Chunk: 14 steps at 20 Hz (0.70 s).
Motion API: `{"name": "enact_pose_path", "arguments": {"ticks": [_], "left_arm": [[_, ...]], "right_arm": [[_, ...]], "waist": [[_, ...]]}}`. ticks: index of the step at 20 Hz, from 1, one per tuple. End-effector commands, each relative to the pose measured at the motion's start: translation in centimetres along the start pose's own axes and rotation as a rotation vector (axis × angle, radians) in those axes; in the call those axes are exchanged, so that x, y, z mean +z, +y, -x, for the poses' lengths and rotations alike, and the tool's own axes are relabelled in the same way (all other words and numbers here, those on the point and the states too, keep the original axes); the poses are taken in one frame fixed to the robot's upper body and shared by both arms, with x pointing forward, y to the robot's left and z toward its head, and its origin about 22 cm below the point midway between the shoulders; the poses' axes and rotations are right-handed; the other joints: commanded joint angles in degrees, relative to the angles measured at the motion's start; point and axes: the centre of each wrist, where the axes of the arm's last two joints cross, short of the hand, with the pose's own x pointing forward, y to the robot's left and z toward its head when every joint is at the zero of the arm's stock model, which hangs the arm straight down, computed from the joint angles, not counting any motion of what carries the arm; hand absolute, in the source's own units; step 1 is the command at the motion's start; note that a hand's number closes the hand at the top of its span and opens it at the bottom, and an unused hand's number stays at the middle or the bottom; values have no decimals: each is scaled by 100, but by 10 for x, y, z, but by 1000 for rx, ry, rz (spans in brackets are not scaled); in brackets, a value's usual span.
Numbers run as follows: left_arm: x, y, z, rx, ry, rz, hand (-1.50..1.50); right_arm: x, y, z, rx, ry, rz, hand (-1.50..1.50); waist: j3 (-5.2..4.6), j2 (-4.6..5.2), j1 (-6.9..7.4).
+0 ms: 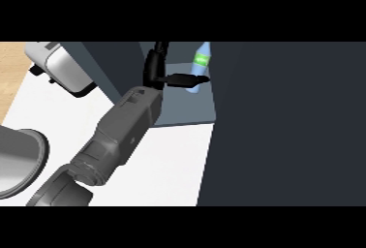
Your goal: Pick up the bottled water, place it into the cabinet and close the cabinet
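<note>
Grey forearm (121,133): entering from the lower left of the frame and running diagonally up toward the upper centre, ending in a black hand. Which arm it is cannot be told from this view; the other hand is not showing.

Black hand (166,77): sitting at the upper centre, reaching into the cabinet's opening. Its fingers (187,79) are stretching rightward and are meeting the side of the bottled water at its lower part, with a fingertip showing at the bottle's right side. Whether the fingers are closing round the bottle or merely touching it cannot be told.

Bottled water (202,60): pale blue with a green label, standing upright in the upper centre of the frame, inside the cabinet, close against the dark door edge to its right. Its lower part is lying behind the fingers.

Cabinet (187,116): blue-grey floor showing at centre, opening toward the bench.

Cabinet door (286,121): dark slab, filling the right half of the frame, standing open.

White bench (175,164): occupying the lower centre and left.

Toaster (63,68): white and silver, resting at the upper left.

Grey round basin (18,162): lying at the left edge.
</note>
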Motion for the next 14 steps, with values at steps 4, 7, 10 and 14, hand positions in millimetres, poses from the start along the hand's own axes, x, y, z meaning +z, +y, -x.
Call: {"name": "enact_pose_path", "arguments": {"ticks": [4,7,10,14], "left_arm": [[-1,-7,-8,167,-16,102,-150],[12,-12,-6,224,-12,105,-150],[6,-16,-16,257,0,132,-150],[34,-15,-6,299,20,158,-150]], "right_arm": [[5,-6,-16,3,4,14,-150],[0,-5,-11,13,-1,35,-150],[16,-11,-17,38,6,29,-150],[-3,-9,-15,35,15,22,-150]], "waist": [[5,-68,95],[6,-128,245],[11,-140,301],[6,-148,471]]}}
